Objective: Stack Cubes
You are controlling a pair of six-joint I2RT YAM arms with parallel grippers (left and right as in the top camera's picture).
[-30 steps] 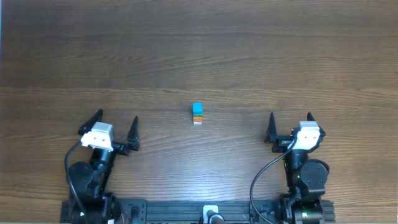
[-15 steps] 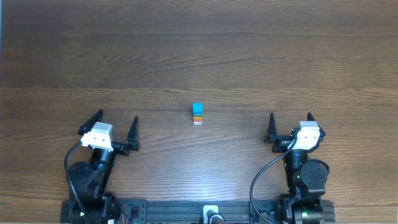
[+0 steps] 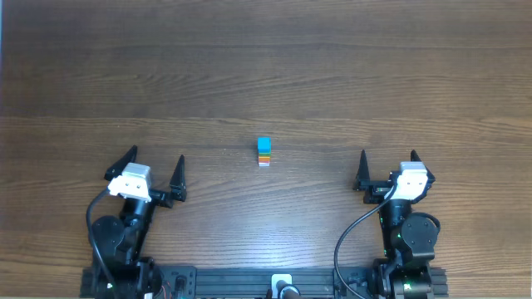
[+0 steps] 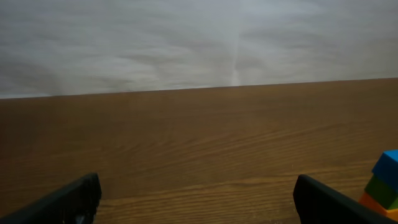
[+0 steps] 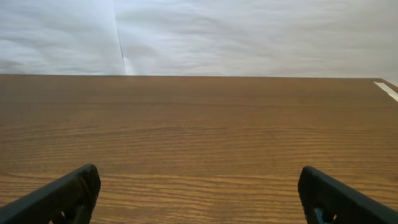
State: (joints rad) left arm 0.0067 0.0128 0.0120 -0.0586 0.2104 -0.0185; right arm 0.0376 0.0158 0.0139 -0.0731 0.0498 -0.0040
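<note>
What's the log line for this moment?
stack: standing, blue on top | left pincer: open, empty | right pincer: open, empty

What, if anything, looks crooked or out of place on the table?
Nothing stands out. The cube stack looks straight, with the blue cube on top. The left tool and right tool sit open, well clear of it on either side.

Looks like robot lab test bench. Wood-grain table (image 3: 266, 66), plain white backdrop (image 5: 249, 37) behind it. My left arm (image 3: 123, 228) and right arm (image 3: 407, 228) stand on black rail (image 3: 224, 278), cables (image 3: 336, 253) looping; small coloured cube stack (image 3: 264, 152) on table.
</note>
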